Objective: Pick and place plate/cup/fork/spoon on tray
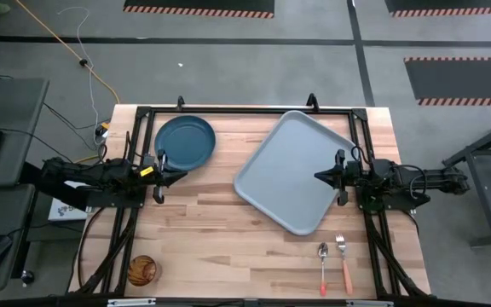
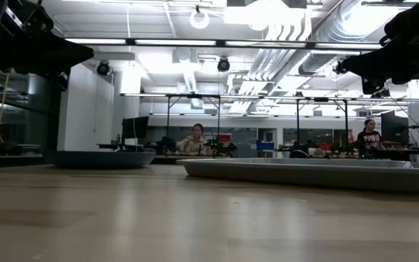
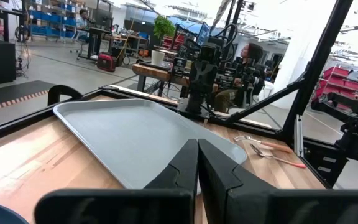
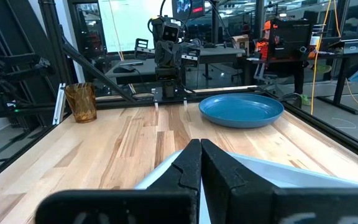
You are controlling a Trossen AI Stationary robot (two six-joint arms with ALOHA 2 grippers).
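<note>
The teal-blue plate [image 1: 185, 141] lies on the table at the far left; it also shows in the right wrist view [image 4: 241, 109]. The grey-blue tray [image 1: 292, 170] lies slantwise right of centre, empty. The amber cup [image 1: 142, 270] stands at the near left corner; it also shows in the right wrist view [image 4: 81, 102]. The spoon [image 1: 323, 264] and the fork [image 1: 343, 260] lie side by side at the near right, orange handles toward the near edge. My left gripper [image 1: 162, 177] is shut and empty, above the table just near-side of the plate. My right gripper [image 1: 329, 176] is shut and empty above the tray's right edge.
A black metal frame [image 1: 245, 111] runs around the table's far edge and sides. Bare wood lies between the plate and the tray and along the near middle [image 1: 228, 247]. People sit at desks in the room beyond [image 2: 195, 138].
</note>
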